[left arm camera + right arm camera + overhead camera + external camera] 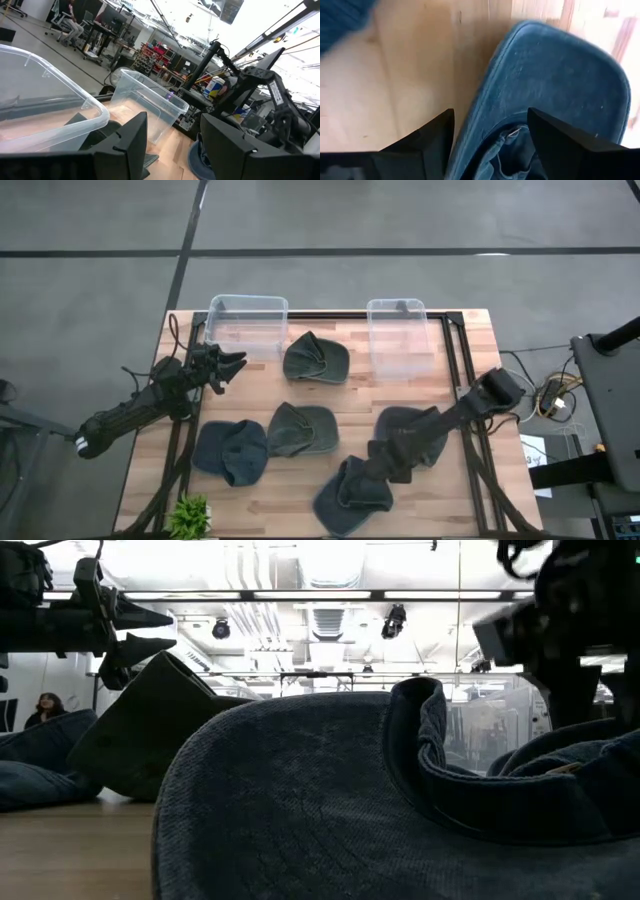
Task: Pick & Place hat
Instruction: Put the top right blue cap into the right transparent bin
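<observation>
The blue hat (352,492) lies at the desk's (450,510) near edge; the right pincer (490,135) is spread open over its crown; a shallow bite may be lost, since soft denim slips; the left pincer (232,366), also open, is held near the far-left bin (247,326).

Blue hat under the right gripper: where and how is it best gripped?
Judging from the open right gripper just above the blue hat, take the fold where the crown meets the brim, coming straight down. The brim lies flat on the table; the bunched crown gives cloth to pinch.
</observation>
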Controlling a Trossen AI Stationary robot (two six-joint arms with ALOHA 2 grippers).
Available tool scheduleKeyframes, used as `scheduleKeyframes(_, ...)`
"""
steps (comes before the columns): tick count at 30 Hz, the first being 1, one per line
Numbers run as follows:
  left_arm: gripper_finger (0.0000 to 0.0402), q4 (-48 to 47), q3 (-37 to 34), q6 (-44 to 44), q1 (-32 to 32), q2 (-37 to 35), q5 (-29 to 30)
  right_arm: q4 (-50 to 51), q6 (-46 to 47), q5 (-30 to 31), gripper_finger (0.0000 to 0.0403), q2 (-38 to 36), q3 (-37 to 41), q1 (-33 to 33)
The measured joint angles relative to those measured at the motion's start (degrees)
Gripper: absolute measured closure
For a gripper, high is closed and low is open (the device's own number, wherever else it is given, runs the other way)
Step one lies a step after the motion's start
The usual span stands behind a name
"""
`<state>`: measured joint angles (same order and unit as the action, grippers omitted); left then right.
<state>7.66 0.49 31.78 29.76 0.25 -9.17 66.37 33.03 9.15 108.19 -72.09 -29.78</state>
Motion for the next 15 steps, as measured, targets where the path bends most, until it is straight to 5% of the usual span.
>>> scheduleKeyframes(9,0.0223,-0.84,-0.07,0.52,0.00,0.00,0.00,2.88,0.05,0.00,0.0212,4.47,-3.88,-0.33)
scheduleKeyframes(15,0.0223,-1.44,-0.09,1.70,-0.02,0.00,-0.48,4.97,0.85,0.16,0.0302,4.58,-5.21,-0.77)
